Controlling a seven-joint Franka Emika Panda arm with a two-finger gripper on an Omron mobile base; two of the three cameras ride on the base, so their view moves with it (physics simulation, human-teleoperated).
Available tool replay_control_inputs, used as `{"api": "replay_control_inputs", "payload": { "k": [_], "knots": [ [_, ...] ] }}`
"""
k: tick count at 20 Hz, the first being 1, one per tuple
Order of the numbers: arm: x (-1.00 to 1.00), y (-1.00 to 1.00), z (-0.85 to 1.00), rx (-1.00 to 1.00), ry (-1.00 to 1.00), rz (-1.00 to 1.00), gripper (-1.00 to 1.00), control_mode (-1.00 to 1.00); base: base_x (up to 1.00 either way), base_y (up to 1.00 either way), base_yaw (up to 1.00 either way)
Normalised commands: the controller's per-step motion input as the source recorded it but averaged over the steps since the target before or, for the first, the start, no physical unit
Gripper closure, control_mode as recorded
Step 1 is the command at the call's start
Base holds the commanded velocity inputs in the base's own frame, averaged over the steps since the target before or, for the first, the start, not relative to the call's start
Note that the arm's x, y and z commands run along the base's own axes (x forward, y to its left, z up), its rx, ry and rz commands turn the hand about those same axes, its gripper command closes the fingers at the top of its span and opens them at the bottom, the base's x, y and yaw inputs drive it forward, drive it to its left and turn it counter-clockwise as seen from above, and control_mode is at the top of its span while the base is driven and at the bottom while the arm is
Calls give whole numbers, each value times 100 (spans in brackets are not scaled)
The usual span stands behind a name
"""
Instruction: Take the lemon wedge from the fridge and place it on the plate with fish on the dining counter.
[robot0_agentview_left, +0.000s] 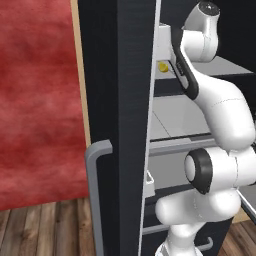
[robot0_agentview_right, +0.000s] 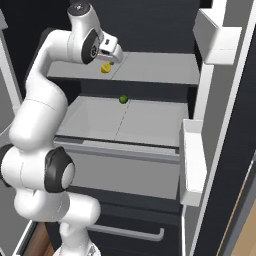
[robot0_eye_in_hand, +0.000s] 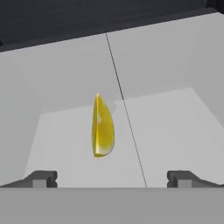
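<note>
We see a small green ball (robot0_agentview_right: 123, 99) on a lower shelf. A red wall (robot0_agentview_left: 35, 100) meets wooden flooring (robot0_agentview_left: 45, 230).

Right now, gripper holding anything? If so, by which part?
Nothing held. The gripper is open, its fingertips apart on either side of the lemon wedge, which lies untouched on the fridge shelf.

From the left side, the open fridge (robot0_agentview_left: 120, 125) door swallows most of the inside, and the arm covers the rest, so the lemon wedge (robot0_agentview_left: 163, 66) is just a yellow dot peeking out by the shelf's front edge. The tool (robot0_eye_in_hand: 112, 179) is cut off at the bottom of the hand view, only two dark fingertips (robot0_eye_in_hand: 40, 179) poking up. The green ball (robot0_agentview_right: 123, 99) is small but visible from the right side.
</note>
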Motion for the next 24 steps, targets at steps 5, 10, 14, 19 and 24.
{"api": "replay_control_inputs", "payload": {
  "k": [5,10,14,19,24],
  "knots": [
    [43,0,-6,0,0,0,-100,-100,0,0,0],
    [50,0,-13,0,0,0,-100,-100,0,0,0],
    [39,0,-13,0,0,0,-100,-100,0,0,0],
    [16,2,-2,0,0,0,-100,-100,0,0,0],
    [3,6,-12,0,1,0,-100,-100,0,0,0]
  ]
}}
